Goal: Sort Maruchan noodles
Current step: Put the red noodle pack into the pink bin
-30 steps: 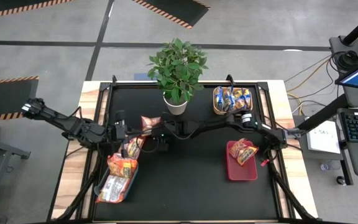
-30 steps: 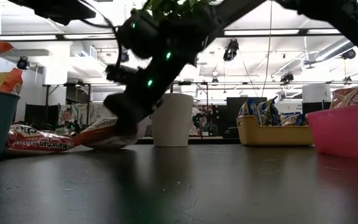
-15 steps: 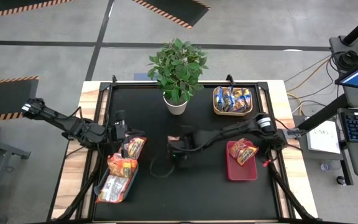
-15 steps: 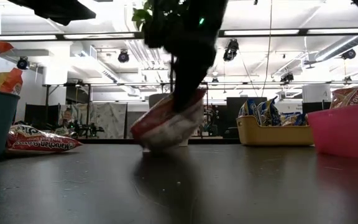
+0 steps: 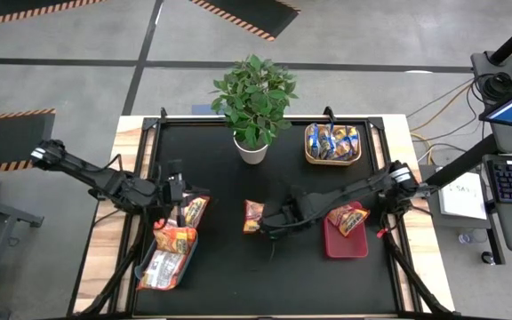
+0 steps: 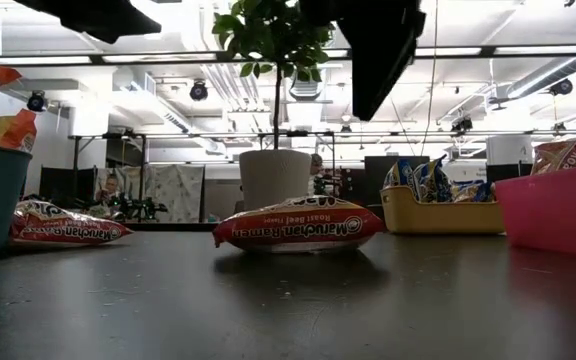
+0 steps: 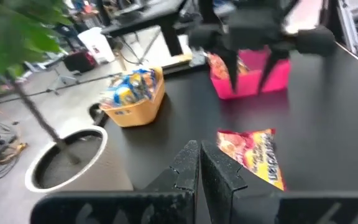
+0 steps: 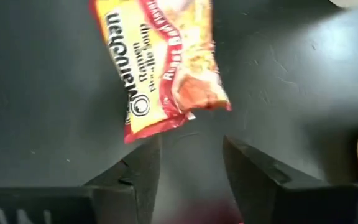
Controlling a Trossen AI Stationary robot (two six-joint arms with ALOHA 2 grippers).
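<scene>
A red-pink Maruchan packet (image 5: 253, 215) lies flat on the black table's middle, also in the low view (image 6: 298, 225) and the right wrist view (image 8: 157, 68). My right gripper (image 5: 274, 219) hangs open just to its right and above it (image 8: 188, 165), touching nothing. My left gripper (image 5: 178, 197) is shut and empty (image 7: 199, 163), beside another red-pink packet (image 5: 192, 209) lying on the table's left side (image 6: 63, 225). Orange packets fill the blue bin (image 5: 172, 253). One red-pink packet lies in the red bin (image 5: 345, 238). Blue-and-yellow packets lie in the orange bin (image 5: 332, 142).
A potted plant (image 5: 254, 111) stands at the far middle of the table, its white pot (image 6: 276, 190) behind the middle packet. The bins sit near left, near right and far right. Bare black table shows along the near edge between the blue and red bins.
My right gripper carried the red-pink packet from beside the left gripper toward the table's right and near side, let it go at the middle, then drew back up and to the right. The packet hung below the fingers and now lies flat on the table.
</scene>
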